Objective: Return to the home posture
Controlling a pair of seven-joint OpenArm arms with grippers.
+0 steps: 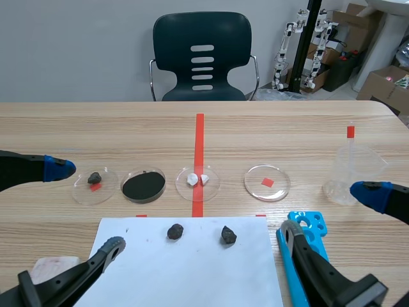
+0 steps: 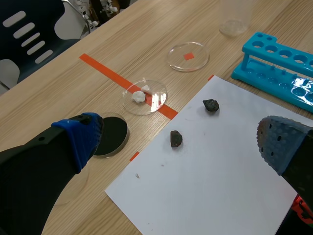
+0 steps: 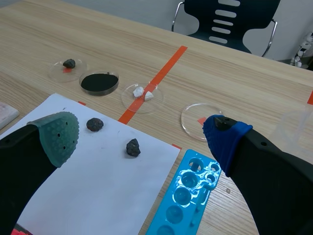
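Observation:
My left gripper (image 1: 86,208) hangs open low over the table's left side, above the left edge of a white paper sheet (image 1: 192,272). My right gripper (image 1: 331,211) is open over the blue test tube rack (image 1: 301,256) at the near right. Neither holds anything. Two dark rocks (image 1: 175,231) (image 1: 228,235) lie on the sheet's far edge. In the left wrist view the open gripper (image 2: 182,131) has the rocks (image 2: 176,139) (image 2: 211,105) in view between its fingers. In the right wrist view the gripper (image 3: 142,134) is open above the sheet (image 3: 88,186) and rack (image 3: 183,200).
A row of petri dishes lies beyond the sheet: one with a small rock (image 1: 94,183), one with black powder (image 1: 144,185), one with white bits (image 1: 197,181), one bare (image 1: 266,182). A clear plastic funnel (image 1: 350,171) stands at the right. A pale pad (image 1: 54,267) lies near left. A chair (image 1: 202,57) stands behind.

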